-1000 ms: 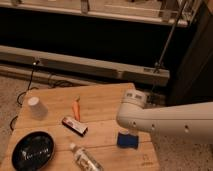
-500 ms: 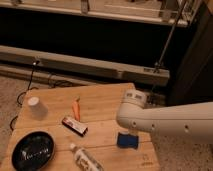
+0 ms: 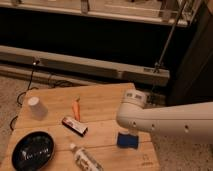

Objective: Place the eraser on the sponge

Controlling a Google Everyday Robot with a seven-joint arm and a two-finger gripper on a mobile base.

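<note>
On the table [image 3: 102, 100] nothing has moved since a second ago | eraser [image 3: 74, 125] lies left of sponge [image 3: 127, 141], apart, not on it | my claw hides behind my arm [image 3: 165, 120]; wide or narrow, I cannot tell

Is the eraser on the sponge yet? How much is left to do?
Nothing looks done yet. The eraser lies on the table beside the carrot, apart from the sponge. The pincer hangs high above the sponge, under the arm, away from the eraser. Left: grab the eraser, carry it over, set it on the sponge.
</note>
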